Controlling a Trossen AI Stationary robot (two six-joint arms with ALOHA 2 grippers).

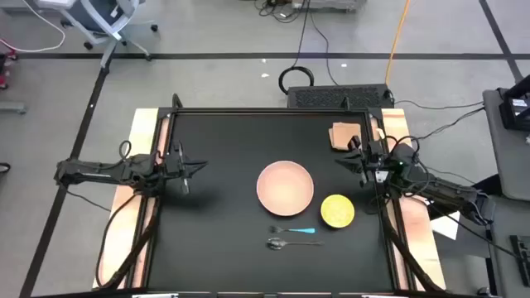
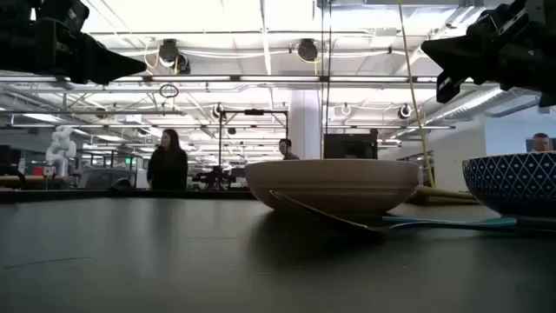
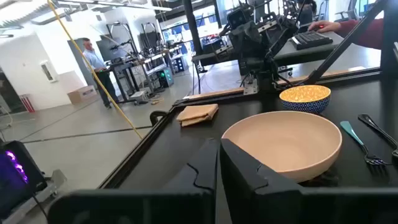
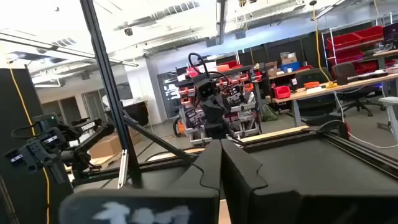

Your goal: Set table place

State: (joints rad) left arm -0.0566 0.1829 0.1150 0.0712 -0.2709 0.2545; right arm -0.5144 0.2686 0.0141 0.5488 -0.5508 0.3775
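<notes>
Desk (image 1: 215,240): black, carrying pink plate (image 1: 286,186) at centre, yellow-filled bowl (image 1: 337,210), fork (image 1: 296,230), spoon (image 1: 281,243), folded napkin (image 1: 343,135). Left hand (image 1: 195,168) and right hand (image 1: 342,159): raised, fingers together, empty. Risk: thin cutlery may slip from a pinch.

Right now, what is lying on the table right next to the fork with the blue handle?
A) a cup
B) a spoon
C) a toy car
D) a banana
B: in the high view a silver spoon lies just beside the fork on the black table, below the pink plate in that picture.
</notes>
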